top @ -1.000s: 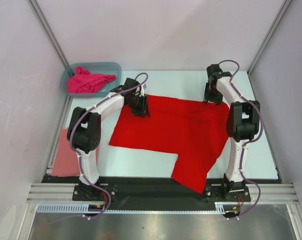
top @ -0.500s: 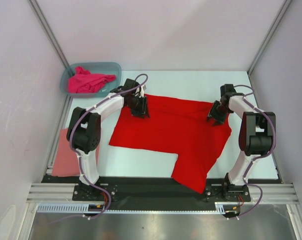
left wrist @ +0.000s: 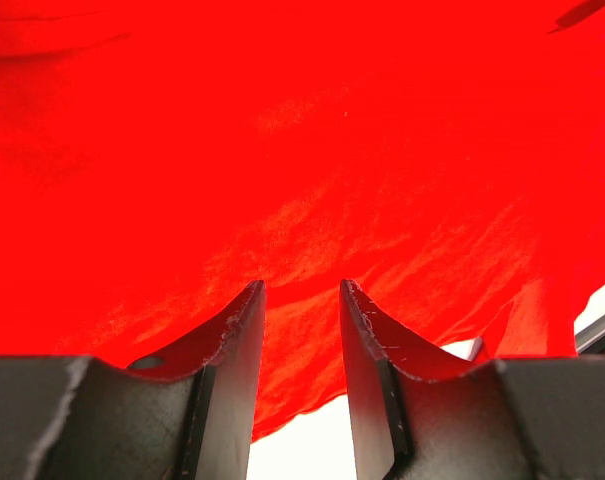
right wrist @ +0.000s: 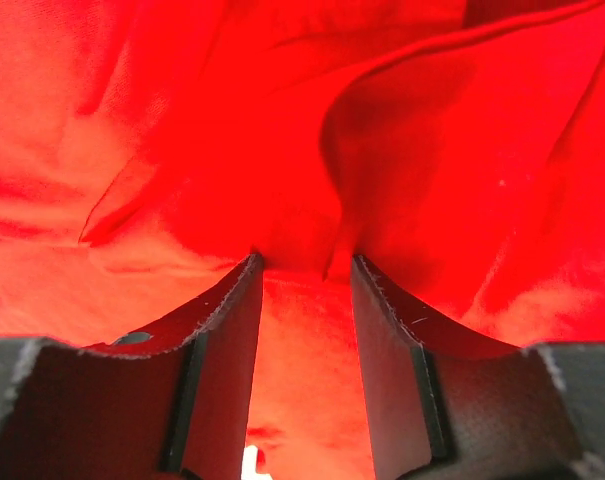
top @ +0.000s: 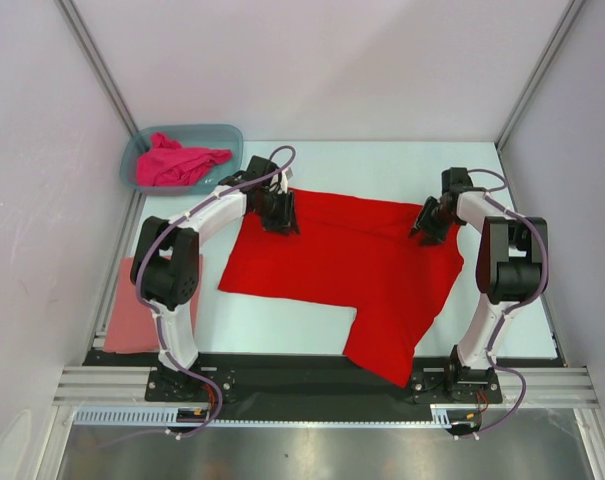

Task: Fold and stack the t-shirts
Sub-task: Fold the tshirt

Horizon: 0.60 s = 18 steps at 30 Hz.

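Note:
The bright red t-shirt (top: 342, 270) lies spread flat on the table, its lower right part hanging toward the near edge. My left gripper (top: 280, 215) hovers over the shirt's far left edge; in the left wrist view (left wrist: 302, 285) its jaws stand apart with the red cloth (left wrist: 302, 150) and its hem between them. My right gripper (top: 429, 222) sits on the shirt's far right edge; in the right wrist view (right wrist: 307, 258) its jaws stand apart over a raised fold of red cloth (right wrist: 182, 120). The salmon-pink t-shirt (top: 132, 305) lies folded at the near left. The magenta t-shirt (top: 172, 162) is bunched in the tub.
The translucent blue-grey tub (top: 227, 135) stands at the far left corner. Pale walls and metal posts close in the table on three sides. Bare table (top: 272, 330) shows in front of the shirt's left half, and a black rail (top: 302, 372) runs along the near edge.
My right gripper has turned and moved a short way down onto the red shirt's far right edge. My left gripper and the shirts have stayed put.

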Each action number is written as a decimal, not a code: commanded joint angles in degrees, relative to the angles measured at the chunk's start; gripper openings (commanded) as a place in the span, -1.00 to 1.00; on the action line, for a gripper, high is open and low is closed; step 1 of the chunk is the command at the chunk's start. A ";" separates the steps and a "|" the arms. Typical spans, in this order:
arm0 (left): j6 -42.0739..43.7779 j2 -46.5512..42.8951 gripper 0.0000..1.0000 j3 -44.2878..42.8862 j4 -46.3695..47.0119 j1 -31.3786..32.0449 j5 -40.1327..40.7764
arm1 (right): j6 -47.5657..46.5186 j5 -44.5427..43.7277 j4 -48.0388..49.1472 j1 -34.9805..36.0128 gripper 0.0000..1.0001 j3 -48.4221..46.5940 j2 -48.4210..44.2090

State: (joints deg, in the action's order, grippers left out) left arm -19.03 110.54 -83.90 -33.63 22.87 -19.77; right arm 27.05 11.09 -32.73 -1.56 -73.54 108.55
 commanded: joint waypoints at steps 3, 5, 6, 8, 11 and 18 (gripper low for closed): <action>0.74 -2.70 -0.18 -0.30 0.58 0.33 -0.97 | 1.60 2.44 1.79 -0.63 -0.10 -2.31 2.19; 0.75 -2.61 -0.18 -0.48 0.49 0.33 -0.97 | 2.04 3.58 2.58 -0.63 -0.11 -2.05 2.36; 0.66 -2.79 -0.18 -0.39 0.67 0.33 -0.97 | 2.74 4.11 2.85 -0.63 -0.14 -1.96 2.54; 0.66 -2.70 -0.18 -0.48 0.58 0.33 -0.97 | 3.36 5.69 3.20 -0.72 -0.19 -1.87 2.63; 0.66 -2.87 -0.18 -0.48 0.67 0.33 -0.89 | 4.76 7.19 3.99 -0.90 -0.36 -1.52 1.84; 0.57 -3.49 -0.18 -0.04 0.84 0.33 -1.06 | 8.81 11.14 2.68 -2.57 -1.00 -0.64 -2.02</action>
State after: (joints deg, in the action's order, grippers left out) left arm -19.03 110.54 -83.90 -33.61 22.87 -19.79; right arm 33.01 19.31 -30.02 -3.29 -73.80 110.26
